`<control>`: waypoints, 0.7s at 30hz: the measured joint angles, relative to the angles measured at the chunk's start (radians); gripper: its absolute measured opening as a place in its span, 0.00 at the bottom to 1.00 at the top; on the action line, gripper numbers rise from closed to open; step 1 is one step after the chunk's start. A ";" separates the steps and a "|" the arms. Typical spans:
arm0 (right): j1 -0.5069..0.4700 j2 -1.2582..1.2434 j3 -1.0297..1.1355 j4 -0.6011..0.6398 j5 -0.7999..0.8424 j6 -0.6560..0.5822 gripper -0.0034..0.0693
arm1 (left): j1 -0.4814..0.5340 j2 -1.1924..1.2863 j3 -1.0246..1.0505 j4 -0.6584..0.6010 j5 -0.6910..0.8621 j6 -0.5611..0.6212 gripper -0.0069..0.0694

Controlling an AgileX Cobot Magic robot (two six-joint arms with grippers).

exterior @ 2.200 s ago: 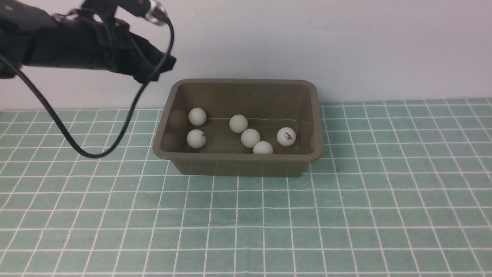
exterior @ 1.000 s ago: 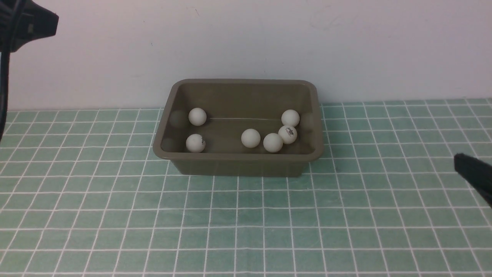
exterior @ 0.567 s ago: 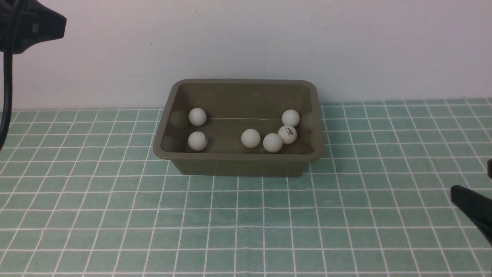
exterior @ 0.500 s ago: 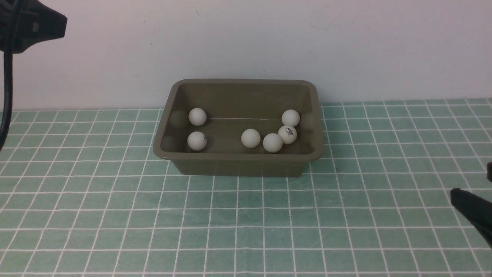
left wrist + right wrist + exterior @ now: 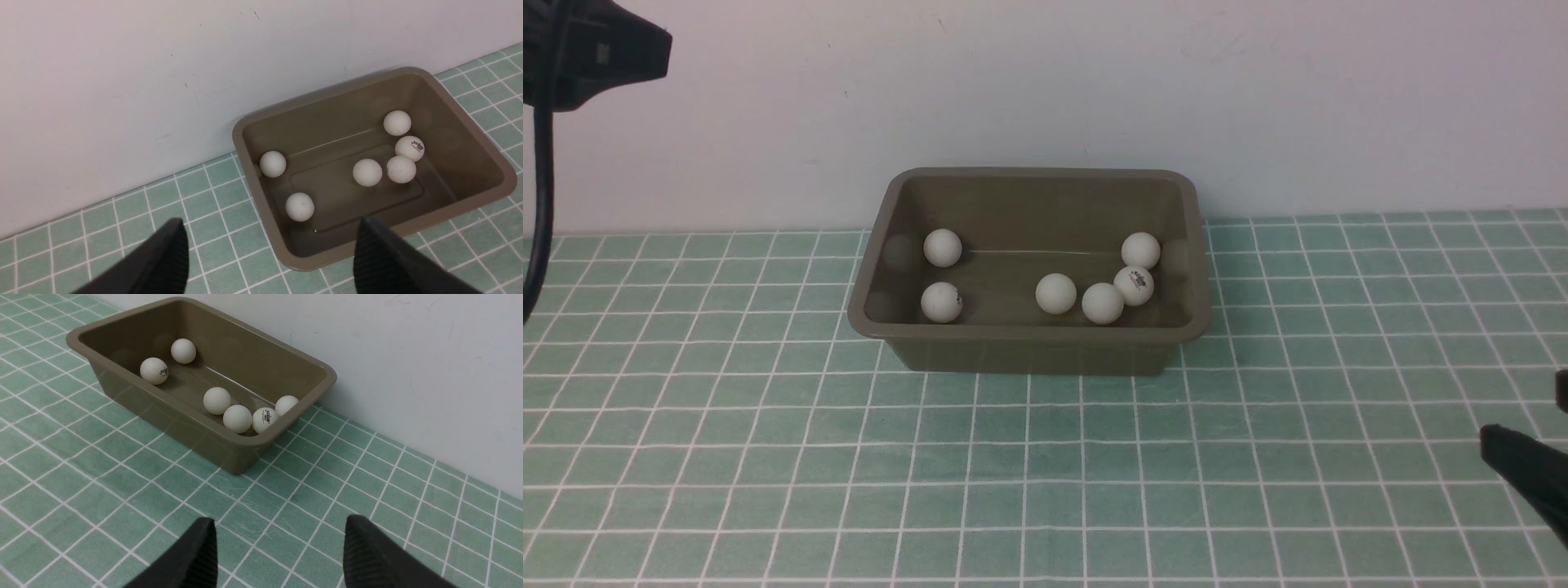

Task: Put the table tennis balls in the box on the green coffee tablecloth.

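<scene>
Against the back wall, in the front view, the box [image 5: 1029, 347] sits on the green coffee tablecloth [image 5: 1045, 482] with all six table tennis balls [image 5: 1055, 293] inside it. Two lie toward nine o'clock of the floor, one above the other; one sits near the middle; three cluster toward three o'clock, touching or nearly so, and one of these shows a dark logo. The left arm [image 5: 596, 53] hangs high at ten o'clock of the scene, well away from the box, a black cable [image 5: 541, 180] drooping from it. A black tip of the right gripper [image 5: 1523, 461] pokes in at four o'clock, high over the cloth.

From the left wrist view, the left gripper [image 5: 267, 245] has its jaws spread wide with nothing between them. Beyond it lies the box, the six balls resting on its floor.

From the right wrist view, the right gripper's fingers [image 5: 196, 555] stand apart and grip nothing, only checked cloth between them. The box lies well beyond them at eleven o'clock, four balls gathered at its nearer end, two at the farther end, one of those with a logo.
</scene>
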 joint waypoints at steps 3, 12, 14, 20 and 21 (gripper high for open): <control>-0.094 -0.055 0.037 0.003 0.001 0.000 0.58 | 0.000 0.000 0.000 -0.008 0.000 0.006 0.73; -0.282 -0.224 0.174 0.014 0.004 0.001 0.58 | 0.000 0.000 0.000 -0.070 0.000 0.032 0.73; -0.297 -0.244 0.193 0.022 0.006 0.001 0.58 | 0.000 0.000 0.000 -0.077 0.000 0.039 0.73; -0.319 -0.300 0.240 0.068 0.013 0.001 0.58 | 0.000 0.000 0.000 -0.108 0.000 0.061 0.73; -0.319 -0.306 0.245 0.071 0.013 0.001 0.58 | 0.000 0.000 0.000 -0.113 0.000 0.063 0.73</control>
